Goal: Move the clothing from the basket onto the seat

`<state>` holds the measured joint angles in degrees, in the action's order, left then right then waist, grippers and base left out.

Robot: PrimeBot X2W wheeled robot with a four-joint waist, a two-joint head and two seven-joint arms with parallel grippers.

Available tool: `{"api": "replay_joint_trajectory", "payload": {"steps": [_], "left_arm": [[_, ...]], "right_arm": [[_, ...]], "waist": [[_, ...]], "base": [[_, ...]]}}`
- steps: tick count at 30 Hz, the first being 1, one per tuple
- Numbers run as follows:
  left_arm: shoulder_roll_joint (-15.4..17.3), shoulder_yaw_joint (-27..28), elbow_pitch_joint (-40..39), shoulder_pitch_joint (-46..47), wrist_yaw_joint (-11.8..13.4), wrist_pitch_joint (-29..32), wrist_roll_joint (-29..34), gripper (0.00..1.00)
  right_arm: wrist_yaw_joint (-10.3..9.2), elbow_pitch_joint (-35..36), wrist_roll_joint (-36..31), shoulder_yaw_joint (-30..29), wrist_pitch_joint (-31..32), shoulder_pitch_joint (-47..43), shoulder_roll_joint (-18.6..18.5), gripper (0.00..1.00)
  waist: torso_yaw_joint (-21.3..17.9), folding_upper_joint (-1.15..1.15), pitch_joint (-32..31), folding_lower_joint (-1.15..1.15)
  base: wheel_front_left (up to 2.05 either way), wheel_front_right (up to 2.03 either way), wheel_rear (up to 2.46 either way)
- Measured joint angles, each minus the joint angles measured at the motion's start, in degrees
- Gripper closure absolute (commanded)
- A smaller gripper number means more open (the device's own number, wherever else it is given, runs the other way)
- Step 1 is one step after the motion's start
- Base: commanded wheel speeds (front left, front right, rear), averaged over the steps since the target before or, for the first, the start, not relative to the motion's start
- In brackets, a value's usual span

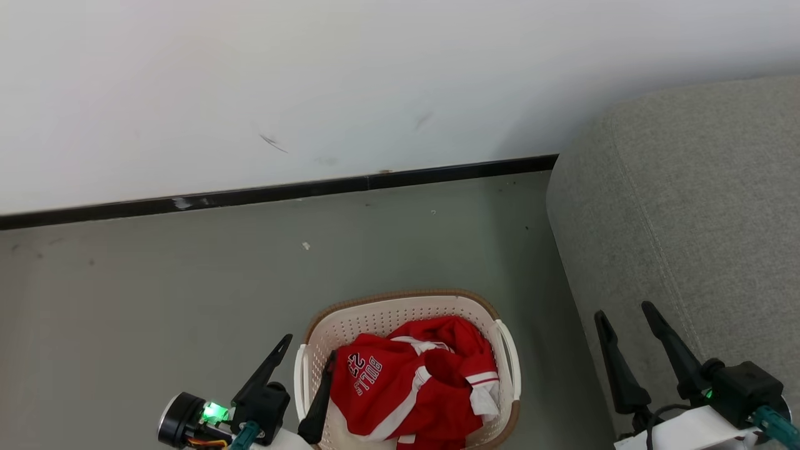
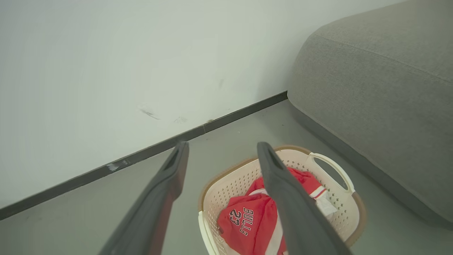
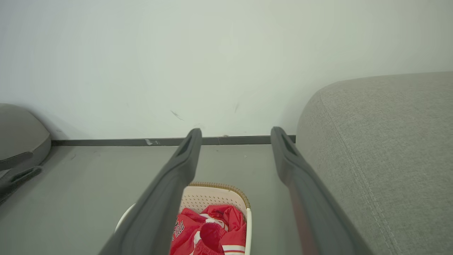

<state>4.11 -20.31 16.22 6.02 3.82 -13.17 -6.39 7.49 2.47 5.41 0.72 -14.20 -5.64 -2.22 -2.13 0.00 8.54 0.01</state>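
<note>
Red clothes lie bunched in a basket on the floor, just beside the left fingers, spread and empty, seemingly poised to reach in; the right fingers, also spread, hover beside the grey sofa, the clothes' destination.

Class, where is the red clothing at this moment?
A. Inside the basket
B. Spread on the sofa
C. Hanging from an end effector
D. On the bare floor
A: the clothing lies bunched inside the basket, which stands on the floor beside the sofa.
</note>
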Motion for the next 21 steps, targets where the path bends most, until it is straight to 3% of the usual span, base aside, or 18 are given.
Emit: {"api": "replay_joint_trajectory", "payload": {"steps": [21], "left_arm": [[-0.38,-3.68,9.64,11.14,-2.3,0.49,3.58,0.0]], "right_arm": [[0.01,6.12,0.59,0.15,-0.01,6.82,0.02,0.0]], "waist": [[-4.83,0.0,11.96,0.0]], "base": [[0.0,0.0,0.0]]}}
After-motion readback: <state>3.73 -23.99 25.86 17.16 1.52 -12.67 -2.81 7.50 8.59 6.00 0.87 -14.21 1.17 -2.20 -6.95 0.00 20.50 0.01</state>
